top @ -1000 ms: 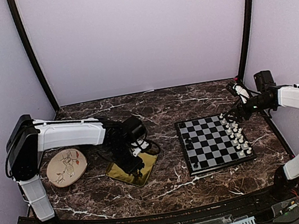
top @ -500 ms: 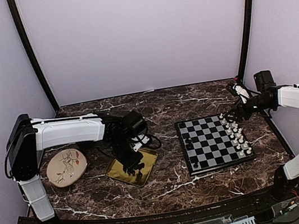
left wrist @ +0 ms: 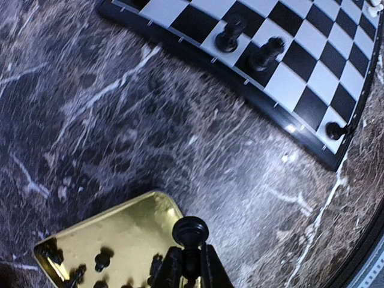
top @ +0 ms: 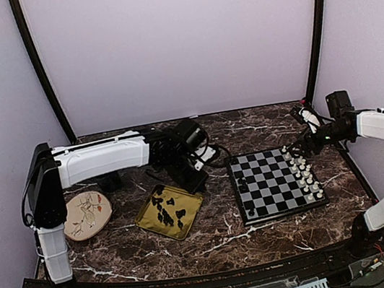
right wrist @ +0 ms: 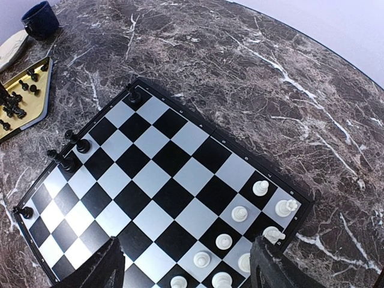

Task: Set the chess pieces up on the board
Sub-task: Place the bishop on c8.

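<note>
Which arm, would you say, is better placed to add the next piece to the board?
Left: the left gripper holds a black piece near the board's black side; the right gripper hovers open over white pieces.

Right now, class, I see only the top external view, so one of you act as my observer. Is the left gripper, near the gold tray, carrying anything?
Observer: Yes. The left wrist view shows the left gripper shut on a black pawn, whose round head sits above the fingers.
Operator: And the right gripper?
Observer: Its wrist view shows the right gripper open and empty above the white pieces on the chessboard.
Operator: Anything my view hides?
Observer: A dark blue mug stands beyond the gold tray, near the floral plate.
</note>
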Tool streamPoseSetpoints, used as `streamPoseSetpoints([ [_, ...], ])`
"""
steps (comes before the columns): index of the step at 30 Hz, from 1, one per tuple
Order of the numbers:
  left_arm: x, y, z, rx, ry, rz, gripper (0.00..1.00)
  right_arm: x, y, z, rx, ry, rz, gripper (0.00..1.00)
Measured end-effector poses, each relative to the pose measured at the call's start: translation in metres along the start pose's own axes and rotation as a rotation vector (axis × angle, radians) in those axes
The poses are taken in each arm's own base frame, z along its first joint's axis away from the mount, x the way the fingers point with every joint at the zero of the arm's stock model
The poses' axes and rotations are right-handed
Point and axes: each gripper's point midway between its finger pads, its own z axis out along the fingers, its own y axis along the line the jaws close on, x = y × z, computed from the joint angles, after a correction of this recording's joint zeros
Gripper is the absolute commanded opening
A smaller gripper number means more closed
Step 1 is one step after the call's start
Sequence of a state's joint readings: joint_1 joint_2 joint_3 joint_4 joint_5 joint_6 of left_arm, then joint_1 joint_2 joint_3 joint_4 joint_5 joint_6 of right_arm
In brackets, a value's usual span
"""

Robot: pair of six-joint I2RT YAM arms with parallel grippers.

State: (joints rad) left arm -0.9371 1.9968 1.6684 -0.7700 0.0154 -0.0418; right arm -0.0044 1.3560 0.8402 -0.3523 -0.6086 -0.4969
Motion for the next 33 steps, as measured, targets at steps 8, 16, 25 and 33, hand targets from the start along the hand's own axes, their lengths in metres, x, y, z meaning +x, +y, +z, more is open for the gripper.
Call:
streamPoseSetpoints([
  [8, -0.042, -0.057, 0.021, 0.125, -0.093, 0.1, 0.05, 0.0, 0.0, 0.0, 0.001, 0.001, 0.0, 0.72],
  [16, -0.047, -0.098, 0.054, 0.169, -0.074, 0.173, 0.05, 0.0, 0.0, 0.0, 0.002, 0.002, 0.0, 0.72],
  [25, -0.068, -0.1, 0.063, 0.158, -0.107, 0.173, 0.05, 0.0, 0.0, 0.0, 0.002, 0.002, 0.0, 0.72],
  [33, -0.079, -0.099, 0.072, 0.144, -0.116, 0.172, 0.06, 0.0, 0.0, 0.0, 0.002, 0.002, 0.0, 0.72],
])
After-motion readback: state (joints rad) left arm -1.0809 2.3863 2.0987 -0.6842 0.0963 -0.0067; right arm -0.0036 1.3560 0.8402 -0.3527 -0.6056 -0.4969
